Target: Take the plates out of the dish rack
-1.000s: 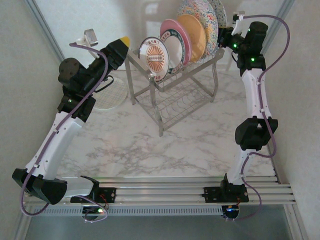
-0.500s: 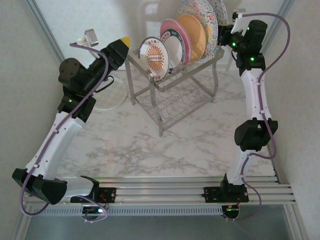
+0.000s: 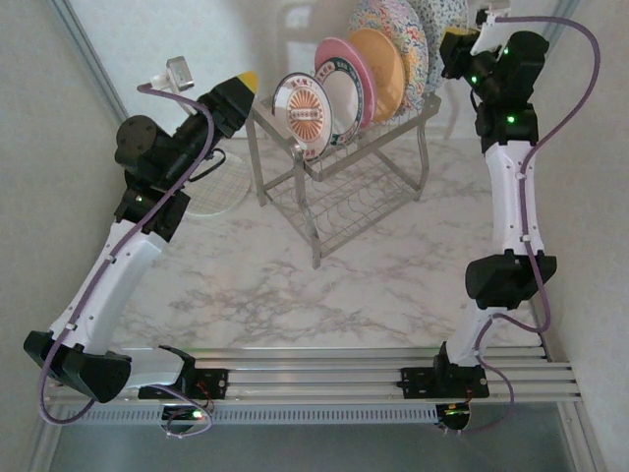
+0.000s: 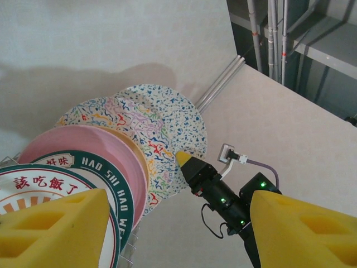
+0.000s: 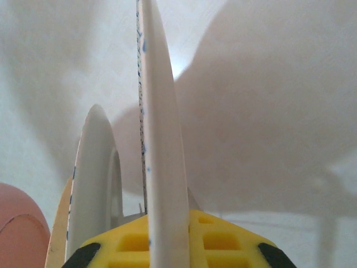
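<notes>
The dish rack (image 3: 344, 187) stands at the back of the table with plates upright in its top tier: a small medallion plate (image 3: 303, 113), a green-rimmed one (image 3: 346, 90), a pink one (image 3: 334, 54), an orange one (image 3: 385, 61) and a speckled one (image 3: 393, 25). My right gripper (image 3: 454, 47) is shut on the rim of the rearmost speckled plate (image 3: 444, 14). In the right wrist view that plate (image 5: 159, 139) stands edge-on between the yellow pads (image 5: 125, 245), beside its speckled neighbour (image 5: 95, 178). My left gripper (image 3: 241, 90) hangs open just left of the rack, holding nothing.
A white plate (image 3: 224, 189) lies flat on the marble table (image 3: 295, 285), partly under the left arm. The back wall is close behind the rack. The rack's lower tier (image 3: 339, 206) holds nothing.
The right arm has lifted up and to the right with the rearmost speckled plate, drawing it away from the other plates. The left arm has not moved.
</notes>
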{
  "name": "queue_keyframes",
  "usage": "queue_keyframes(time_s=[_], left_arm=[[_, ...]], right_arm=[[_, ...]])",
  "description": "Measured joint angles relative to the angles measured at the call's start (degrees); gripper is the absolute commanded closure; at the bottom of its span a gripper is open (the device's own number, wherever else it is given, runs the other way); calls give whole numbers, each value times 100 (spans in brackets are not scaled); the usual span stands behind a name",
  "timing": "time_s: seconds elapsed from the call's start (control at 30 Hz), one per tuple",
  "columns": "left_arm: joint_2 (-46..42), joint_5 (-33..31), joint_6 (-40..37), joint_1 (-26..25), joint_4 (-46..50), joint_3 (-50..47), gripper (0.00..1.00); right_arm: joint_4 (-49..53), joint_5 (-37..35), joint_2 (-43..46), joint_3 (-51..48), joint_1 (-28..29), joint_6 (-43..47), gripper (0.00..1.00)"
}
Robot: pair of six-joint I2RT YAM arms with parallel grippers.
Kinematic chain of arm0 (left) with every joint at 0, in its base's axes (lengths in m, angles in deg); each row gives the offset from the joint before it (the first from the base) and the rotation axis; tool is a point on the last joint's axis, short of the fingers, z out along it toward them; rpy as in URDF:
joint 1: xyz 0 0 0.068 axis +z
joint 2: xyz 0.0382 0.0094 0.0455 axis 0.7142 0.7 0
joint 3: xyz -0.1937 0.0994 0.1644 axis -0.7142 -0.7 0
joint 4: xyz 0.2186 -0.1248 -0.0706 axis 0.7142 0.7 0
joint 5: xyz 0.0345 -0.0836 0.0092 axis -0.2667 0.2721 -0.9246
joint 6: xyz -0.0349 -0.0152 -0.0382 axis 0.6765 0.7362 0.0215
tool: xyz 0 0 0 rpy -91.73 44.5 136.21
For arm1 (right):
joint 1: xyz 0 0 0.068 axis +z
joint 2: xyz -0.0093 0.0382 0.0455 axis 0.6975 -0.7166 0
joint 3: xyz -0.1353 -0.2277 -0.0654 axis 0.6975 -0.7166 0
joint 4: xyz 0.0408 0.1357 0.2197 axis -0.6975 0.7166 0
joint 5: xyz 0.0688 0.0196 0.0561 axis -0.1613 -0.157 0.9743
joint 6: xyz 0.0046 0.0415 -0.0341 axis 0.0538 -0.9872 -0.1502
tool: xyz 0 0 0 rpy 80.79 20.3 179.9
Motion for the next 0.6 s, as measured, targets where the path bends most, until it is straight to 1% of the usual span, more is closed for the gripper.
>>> queue_keyframes(time_s=[0.37, 0.6], left_arm=[[0, 0, 46, -160, -74, 0, 33], [28, -9, 138, -404, -190, 2, 33]], right_arm=[[-7, -625, 387, 0, -7, 227, 100], [-9, -876, 850, 0, -7, 367, 100]])
